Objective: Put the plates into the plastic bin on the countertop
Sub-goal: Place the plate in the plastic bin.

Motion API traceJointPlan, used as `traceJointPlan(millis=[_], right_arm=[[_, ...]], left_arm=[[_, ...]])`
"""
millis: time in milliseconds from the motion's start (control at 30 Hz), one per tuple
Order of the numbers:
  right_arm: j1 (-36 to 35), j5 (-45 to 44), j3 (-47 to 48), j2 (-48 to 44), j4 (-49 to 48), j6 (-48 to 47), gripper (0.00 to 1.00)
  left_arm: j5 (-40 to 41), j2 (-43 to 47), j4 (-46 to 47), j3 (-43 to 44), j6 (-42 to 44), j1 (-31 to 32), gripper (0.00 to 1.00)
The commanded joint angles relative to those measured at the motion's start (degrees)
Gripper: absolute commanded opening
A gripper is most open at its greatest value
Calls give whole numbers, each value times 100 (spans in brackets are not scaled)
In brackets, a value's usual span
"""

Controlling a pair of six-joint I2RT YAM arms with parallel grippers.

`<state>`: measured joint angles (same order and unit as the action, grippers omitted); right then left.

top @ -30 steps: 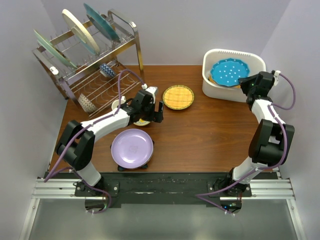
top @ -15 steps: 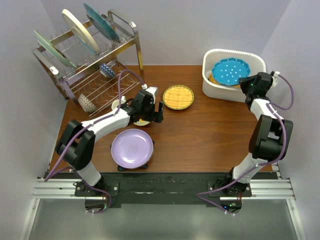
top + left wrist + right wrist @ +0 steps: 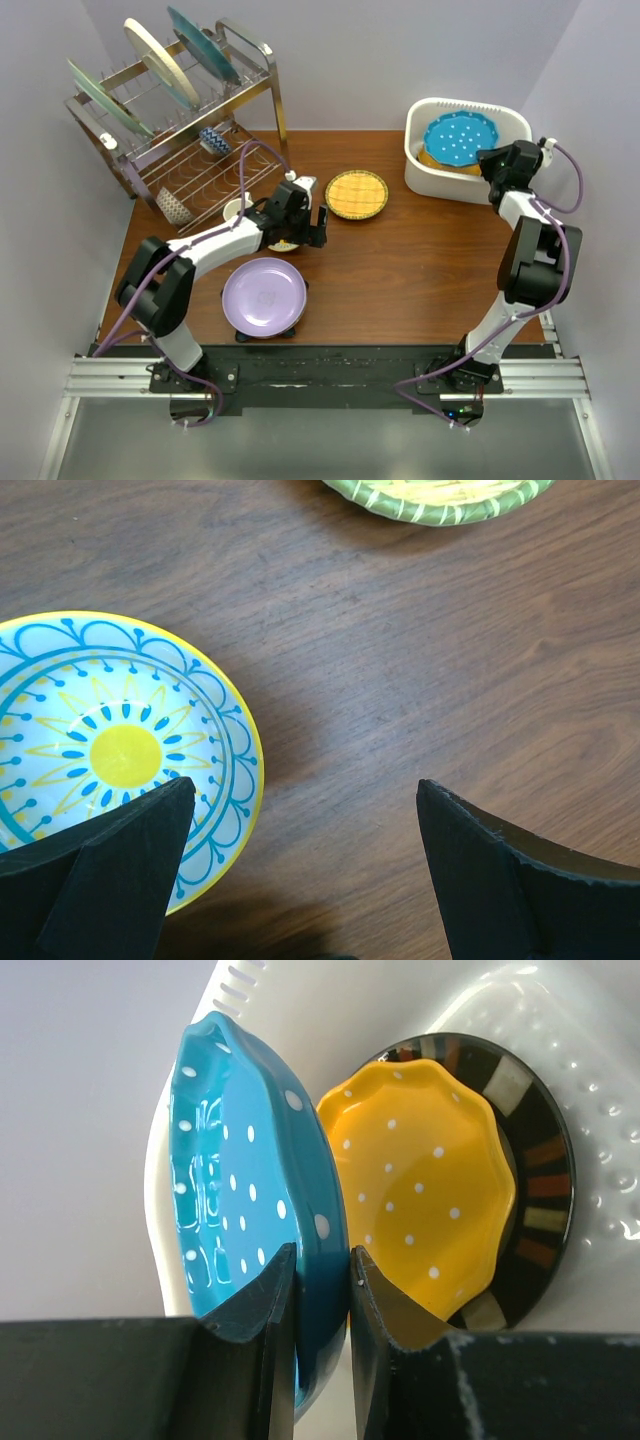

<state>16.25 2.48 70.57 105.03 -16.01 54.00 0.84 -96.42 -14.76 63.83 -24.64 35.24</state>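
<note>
My right gripper [image 3: 492, 160] [image 3: 322, 1262] is shut on the rim of the blue dotted scalloped plate [image 3: 460, 139] [image 3: 240, 1160] and holds it tilted over the white plastic bin [image 3: 440, 185] [image 3: 232, 982]. In the bin lie an orange dotted scalloped plate [image 3: 430, 1180] and, under it, a dark striped plate [image 3: 545, 1150]. My left gripper [image 3: 303, 232] [image 3: 305, 792] is open and empty, low over the countertop [image 3: 400, 270]. The yellow-brown patterned plate [image 3: 356, 193] [image 3: 440, 495] lies just beyond it. A lavender plate [image 3: 264, 296] lies at the near left.
A small white bowl with a yellow centre [image 3: 110, 750] lies beside my left finger. A metal wire dish rack [image 3: 200, 160] stands at the back left and holds a mint plate [image 3: 105, 97], a beige plate [image 3: 160, 60] and a dark-blue plate [image 3: 200, 42].
My right gripper has carried the blue dotted plate a little farther back over the bin. My left gripper has barely shifted.
</note>
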Motion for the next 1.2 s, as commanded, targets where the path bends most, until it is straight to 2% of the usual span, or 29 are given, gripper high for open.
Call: traceJointPlan(millis=[0,367,600,1167], right_arm=[[10,95,361,122,-579,94,0],[1,217,799,245,-263,-451,0],[-69,657,1969,799,1256,-1075,2],[-78,850,2567,1195,1900,-1225,6]], left_arm=[[-58,-122,35,156,47,-44,97],[-58,-254,9,252,47,-44,97],[-190,-298,9,261,47,-44,97],[-207,-298,35,200,56,-44,97]])
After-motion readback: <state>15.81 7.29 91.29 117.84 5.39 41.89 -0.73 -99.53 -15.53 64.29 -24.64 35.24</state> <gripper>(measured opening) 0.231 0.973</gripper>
